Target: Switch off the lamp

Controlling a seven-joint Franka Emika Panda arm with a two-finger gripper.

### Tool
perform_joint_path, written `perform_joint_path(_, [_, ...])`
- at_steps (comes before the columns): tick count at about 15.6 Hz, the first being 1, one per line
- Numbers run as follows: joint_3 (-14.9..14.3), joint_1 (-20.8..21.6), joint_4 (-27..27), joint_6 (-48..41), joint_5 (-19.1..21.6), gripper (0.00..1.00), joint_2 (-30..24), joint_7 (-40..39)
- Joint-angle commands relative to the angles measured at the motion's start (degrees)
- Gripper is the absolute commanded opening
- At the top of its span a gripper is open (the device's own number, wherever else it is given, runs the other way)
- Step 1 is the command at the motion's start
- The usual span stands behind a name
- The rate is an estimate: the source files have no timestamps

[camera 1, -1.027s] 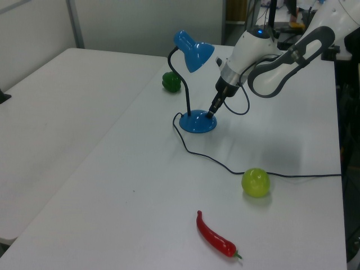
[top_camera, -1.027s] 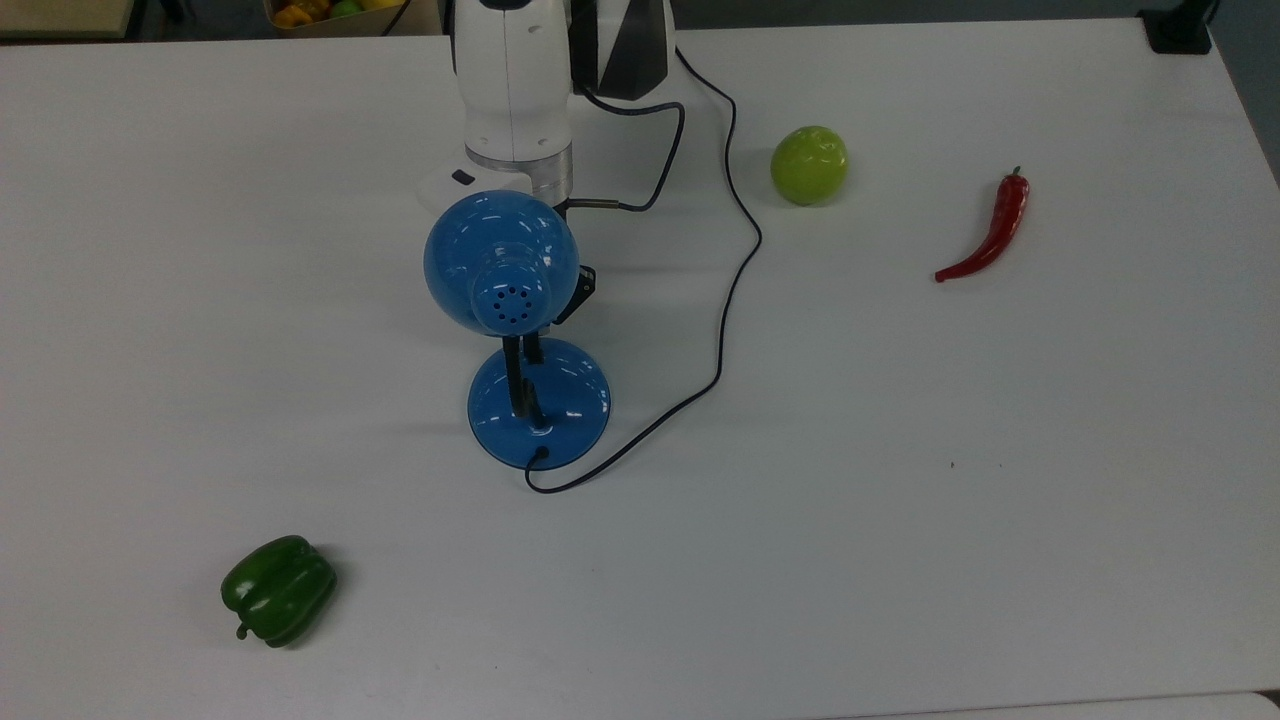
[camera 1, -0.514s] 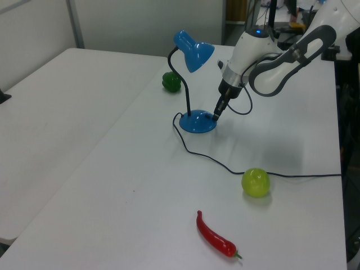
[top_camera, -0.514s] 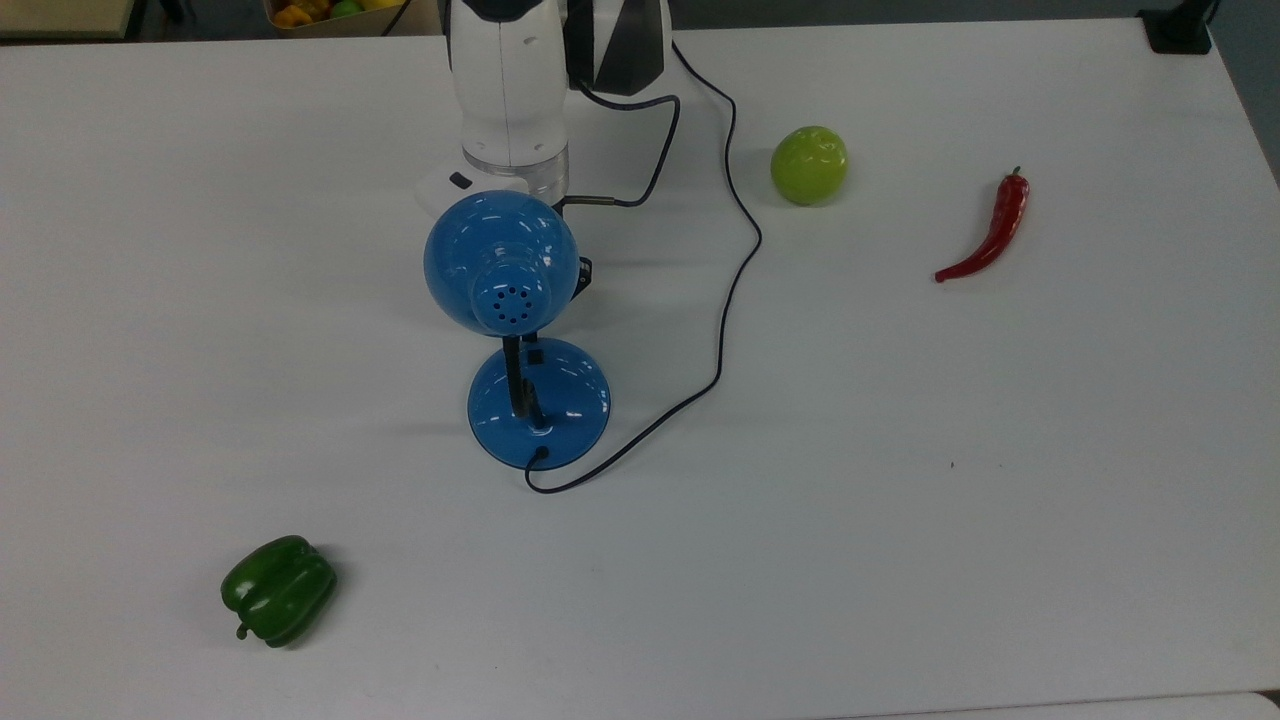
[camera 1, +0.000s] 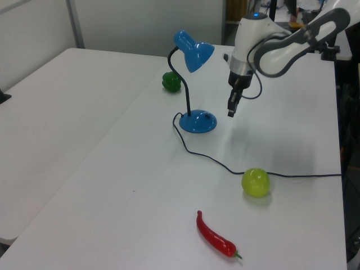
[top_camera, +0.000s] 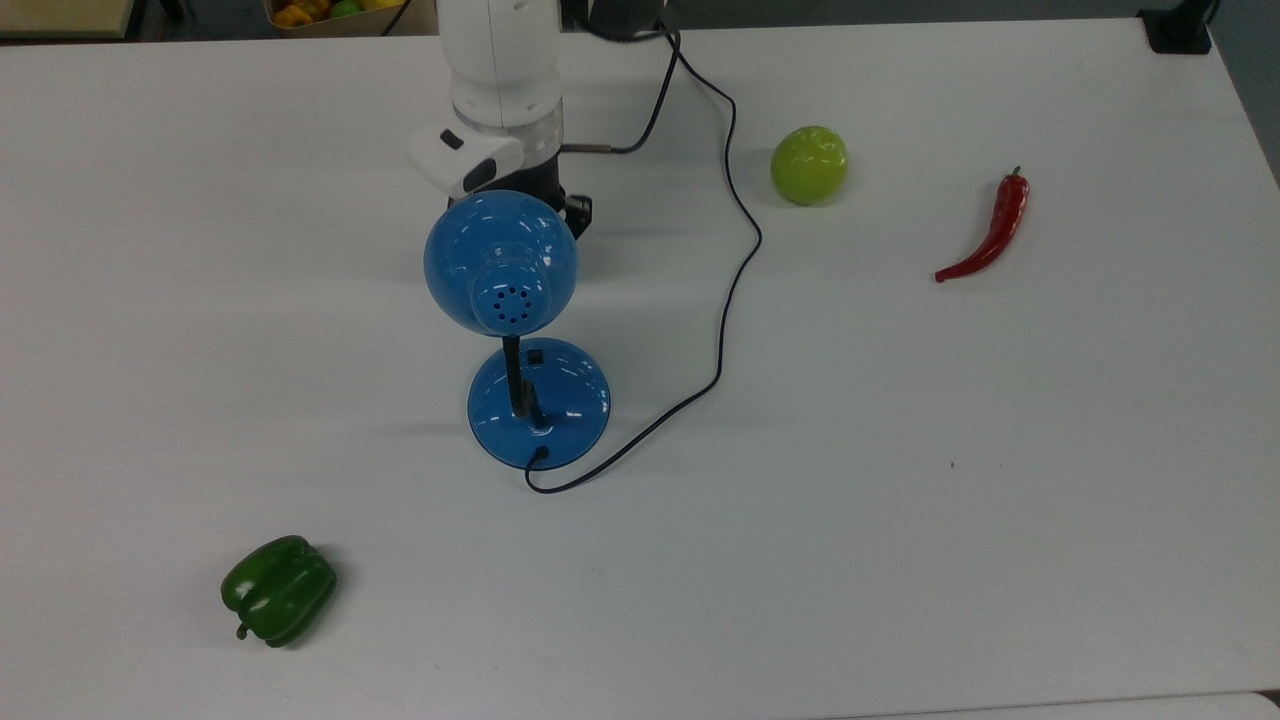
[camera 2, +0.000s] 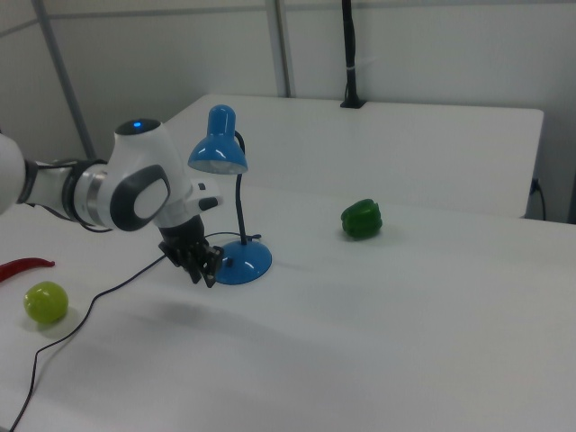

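Standing at the middle of the left view, the lamp (camera 1: 194, 84) is seen on the table (camera 1: 140, 185), its base switch (top_camera: 535, 355) facing the arm. The tool (camera 1: 231, 110) is held just right of the base, raised and apart from it; it is empty, but whether its grip is opening cannot be told.
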Motion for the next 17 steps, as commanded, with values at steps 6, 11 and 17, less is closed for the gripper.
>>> perform_joint_path(6, [-0.3, 0.4, 4.7, -20.4, -0.5, 1.00, -7.8, -2.1])
perform_joint_path(11, [-0.5, -0.5, 16.4, -35.3, 0.0, 1.00, -8.7, -0.6])
perform_joint_path(17, [0.1, -0.6, 27.1, -47.1, 0.4, 1.00, -9.2, 7.7])
